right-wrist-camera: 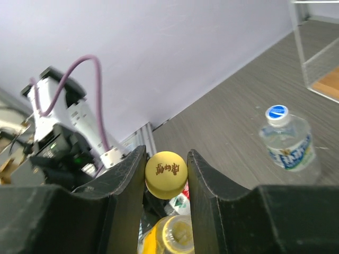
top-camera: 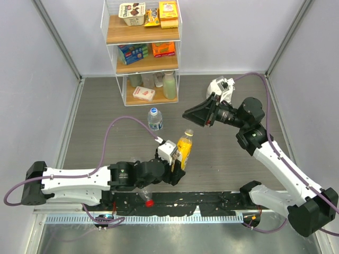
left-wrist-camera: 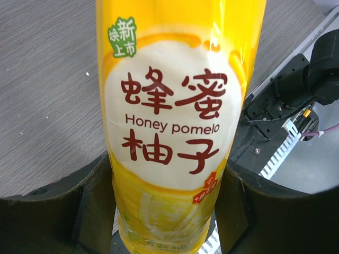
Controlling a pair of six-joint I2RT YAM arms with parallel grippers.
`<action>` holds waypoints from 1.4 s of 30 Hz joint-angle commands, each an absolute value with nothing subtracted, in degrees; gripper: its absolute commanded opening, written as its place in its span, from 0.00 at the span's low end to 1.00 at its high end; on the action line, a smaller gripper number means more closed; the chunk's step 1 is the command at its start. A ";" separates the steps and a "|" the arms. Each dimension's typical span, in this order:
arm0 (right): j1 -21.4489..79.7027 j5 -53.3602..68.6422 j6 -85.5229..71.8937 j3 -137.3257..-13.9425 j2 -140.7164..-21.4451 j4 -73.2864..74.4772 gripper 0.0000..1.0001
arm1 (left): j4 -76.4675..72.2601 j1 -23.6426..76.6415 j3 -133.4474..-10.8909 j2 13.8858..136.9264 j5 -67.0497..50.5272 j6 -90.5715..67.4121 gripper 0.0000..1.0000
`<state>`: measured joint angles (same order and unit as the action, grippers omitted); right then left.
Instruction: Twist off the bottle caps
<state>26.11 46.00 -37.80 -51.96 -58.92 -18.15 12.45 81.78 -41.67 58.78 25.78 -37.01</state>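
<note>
My left gripper [left-wrist-camera: 167, 211] is shut on the lower body of the yellow bottle [left-wrist-camera: 175, 127], holding it upright over the table's near middle [top-camera: 184, 151]. The bottle's mouth [right-wrist-camera: 177, 233] is open. Just above it my right gripper [right-wrist-camera: 166, 174] is shut on the yellow cap [right-wrist-camera: 166, 173], which is off the bottle; from the top, this gripper [top-camera: 189, 117] hangs beside the bottle's top. A clear bottle with a blue label [top-camera: 154, 120] stands behind, its white and blue cap [right-wrist-camera: 277, 112] on. A clear bottle with its red cap [top-camera: 150, 202] on lies by the near rail.
A clear shelf rack [top-camera: 142, 50] stands at the back with boxed groceries and a pale green bottle [top-camera: 169, 85] on its lowest level. Grey walls close the left, right and back. A black rail [top-camera: 212, 200] runs along the near edge.
</note>
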 commanded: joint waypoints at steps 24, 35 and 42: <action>18.37 3.43 -30.85 -40.42 -82.07 -5.19 0.02 | 17.23 82.79 -40.17 52.03 38.94 -43.77 0.00; 18.28 0.35 -31.02 -38.59 -80.87 -5.97 0.84 | 16.61 82.79 -39.90 51.86 39.11 -43.24 0.00; 18.28 6.14 -33.31 -37.17 -75.33 -8.70 0.95 | 17.40 82.79 -39.46 51.77 40.60 -43.42 0.00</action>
